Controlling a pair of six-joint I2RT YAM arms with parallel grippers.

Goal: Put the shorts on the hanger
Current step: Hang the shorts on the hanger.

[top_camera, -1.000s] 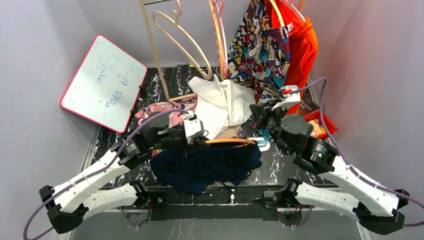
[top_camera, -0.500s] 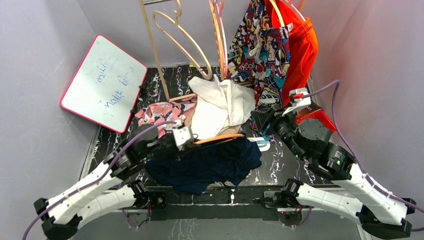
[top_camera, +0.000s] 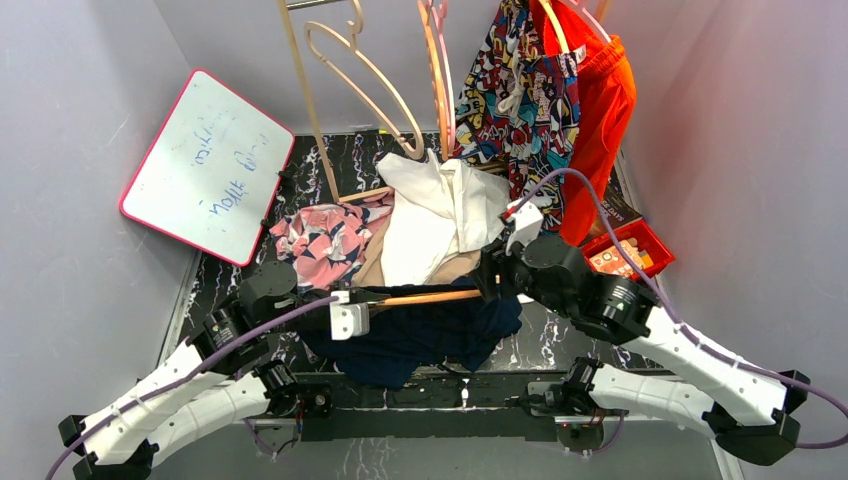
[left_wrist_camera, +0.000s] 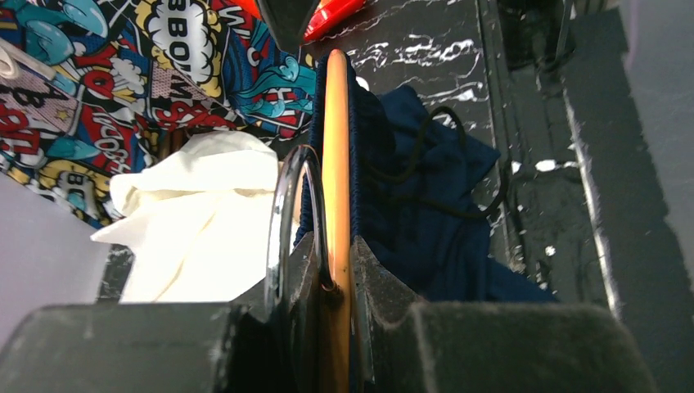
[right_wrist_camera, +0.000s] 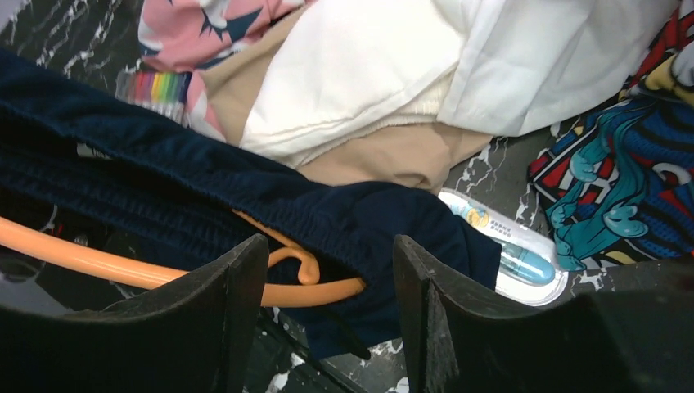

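One hanger [top_camera: 435, 296], shorts [top_camera: 420, 340] draped, left gripper [left_wrist_camera: 335, 274] clamping

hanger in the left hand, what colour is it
Orange-tan hanger, clearest in the left wrist view.

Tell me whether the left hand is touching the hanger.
Touching. The left wrist view shows the left hand shut on the hanger, with the orange bar pinched tight between its jaws.

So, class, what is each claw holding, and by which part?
Left claw grips the hanger at one end of its bar; right claw open, holding nothing.
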